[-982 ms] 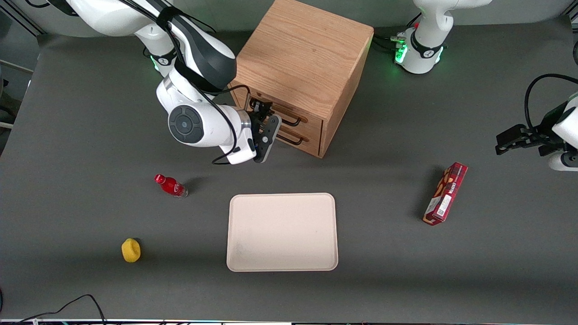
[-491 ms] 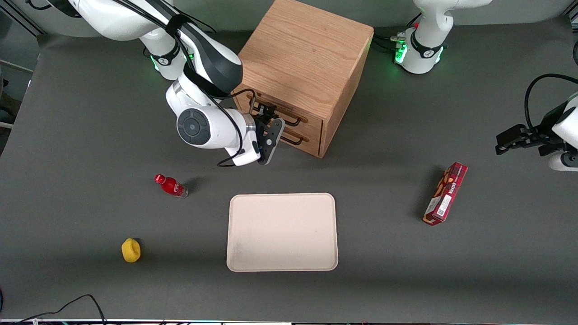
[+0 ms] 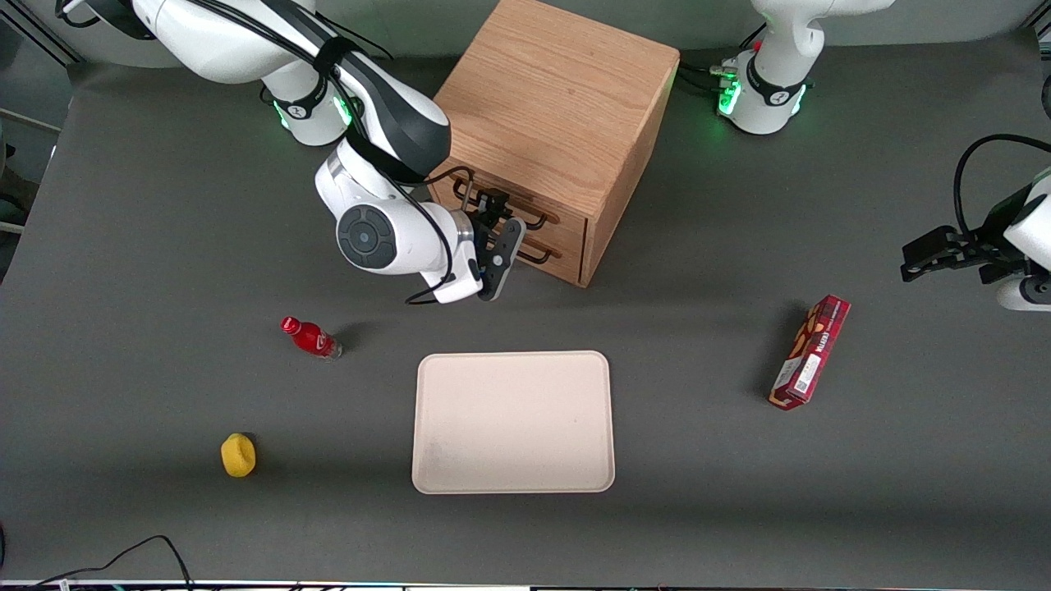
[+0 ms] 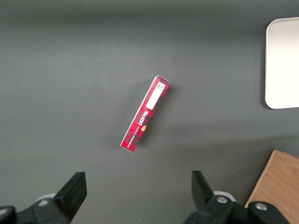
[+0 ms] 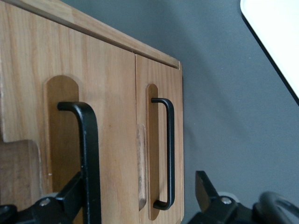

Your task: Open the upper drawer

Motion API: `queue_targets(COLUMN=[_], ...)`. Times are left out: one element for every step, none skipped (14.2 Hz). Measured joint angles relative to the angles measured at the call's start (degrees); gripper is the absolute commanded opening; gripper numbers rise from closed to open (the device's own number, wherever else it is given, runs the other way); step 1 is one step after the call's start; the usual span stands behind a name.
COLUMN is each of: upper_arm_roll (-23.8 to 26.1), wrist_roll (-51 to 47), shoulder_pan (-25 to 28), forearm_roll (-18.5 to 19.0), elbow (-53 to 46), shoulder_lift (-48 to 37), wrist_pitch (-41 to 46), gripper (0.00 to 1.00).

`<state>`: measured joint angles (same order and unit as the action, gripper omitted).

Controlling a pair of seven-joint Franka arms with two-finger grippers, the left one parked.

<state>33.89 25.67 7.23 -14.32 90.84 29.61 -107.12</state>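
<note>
The light oak cabinet (image 3: 550, 90) stands at the back of the table. Its upper drawer (image 3: 571, 223) sits flush with the cabinet front and carries a black bar handle (image 3: 532, 218); the lower drawer (image 3: 566, 258) is under it. My gripper (image 3: 502, 232) is open right in front of the two drawer fronts. In the right wrist view the upper drawer (image 5: 28, 93) fills much of the frame and its handle (image 5: 88, 154) runs just beside one finger (image 5: 70, 198). The lower drawer's handle (image 5: 169, 149) lies between the fingers. The gripper (image 5: 138, 196) holds nothing.
A beige tray (image 3: 513, 423) lies nearer the front camera than the cabinet. A red bottle (image 3: 310, 337) and a yellow object (image 3: 238, 455) lie toward the working arm's end. A red box (image 3: 810, 351) lies toward the parked arm's end.
The arm has come down a little in front of the drawer fronts, bringing the open gripper closer to the handles. The drawers have not moved.
</note>
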Motion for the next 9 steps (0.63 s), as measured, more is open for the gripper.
queue_targets(upper_arm_roll=[-0.01, -0.02, -0.20, -0.73, -1.30, -1.83, -2.17, -2.44, -2.91], wrist_roll=[0.00, 0.00, 0.00, 0.00, 0.00, 0.02, 0.10, 0.13, 0.14], shoulder_pan=[-0.01, -0.04, -0.07, -0.16, -0.36, -0.57, -0.78, -0.89, -0.90], forearm_roll=[0.34, 0.84, 1.93, 3.20, 4.00, 4.43, 4.69, 5.03, 5.17], elbow=[-0.21, -0.59, -1.48, -2.82, -4.48, -6.38, -8.35, -10.26, -12.14], shoulder_lift=[0.08, 0.28, 0.72, 1.51, 2.60, 3.90, 5.25, 6.44, 7.46], wrist_pitch=[0.02, 0.11, 0.03, -0.27, -0.33, -0.06, 0.77, 2.14, 3.88], gripper=[1.00, 1.00, 1.00, 1.00, 1.00, 1.00, 1.00, 1.00, 1.00])
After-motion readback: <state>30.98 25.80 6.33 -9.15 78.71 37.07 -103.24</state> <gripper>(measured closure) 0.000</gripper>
